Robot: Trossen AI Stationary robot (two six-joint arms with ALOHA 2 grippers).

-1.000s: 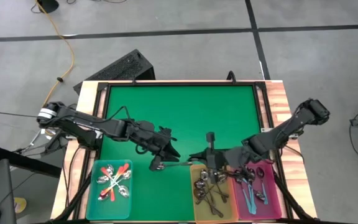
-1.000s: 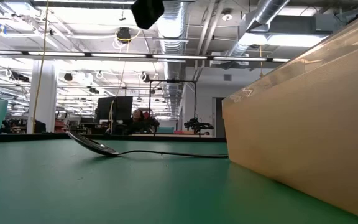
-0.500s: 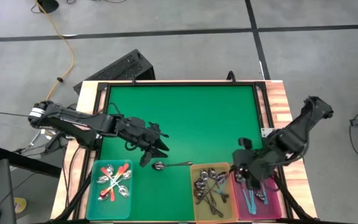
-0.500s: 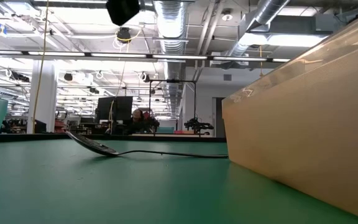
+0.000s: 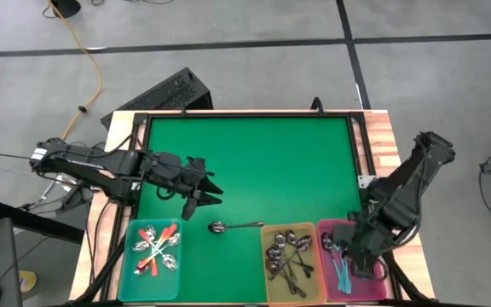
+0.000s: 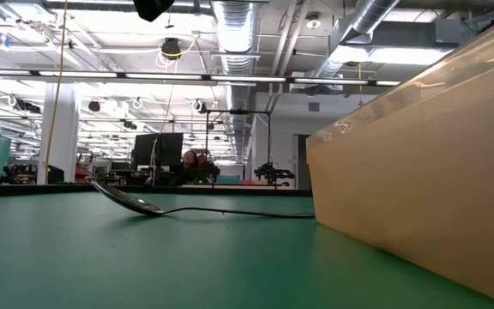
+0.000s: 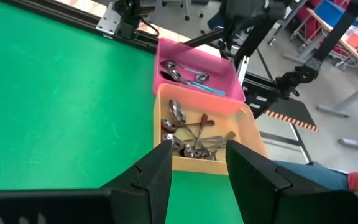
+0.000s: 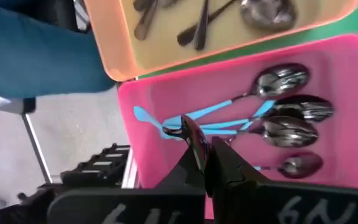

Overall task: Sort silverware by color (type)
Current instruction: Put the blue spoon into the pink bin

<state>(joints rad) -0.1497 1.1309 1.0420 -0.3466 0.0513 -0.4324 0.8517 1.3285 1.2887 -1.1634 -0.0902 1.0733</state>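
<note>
One plain metal spoon [image 5: 233,226] lies on the green mat [image 5: 254,162]. Its bowl [image 6: 140,203] is on the mat and its handle end reaches the far left corner of the yellow bin [image 5: 290,264]. My left gripper [image 5: 204,199] hangs open above the mat, left of and beyond the spoon. In the left wrist view my left gripper [image 7: 197,174] looks toward the yellow bin [image 7: 248,127] and the pink bin [image 7: 194,51]. My right gripper [image 8: 201,146] is shut above the pink bin [image 5: 354,260]. Below it lie blue-handled spoons [image 8: 272,109].
A teal bin [image 5: 150,260] with orange-red spoons stands at the near left. The yellow bin holds several dark spoons [image 7: 188,140]. A black frame [image 5: 245,113] borders the mat, whose far half is bare. A person's blue clothing [image 8: 36,50] shows beyond the table's near edge.
My left gripper has drawn back from the spoon's bowl toward the table's left edge and has risen. My right gripper has swung from the yellow bin's far edge toward the table's right edge, over the pink bin, and tipped downward. The spoon has stayed where it was.
</note>
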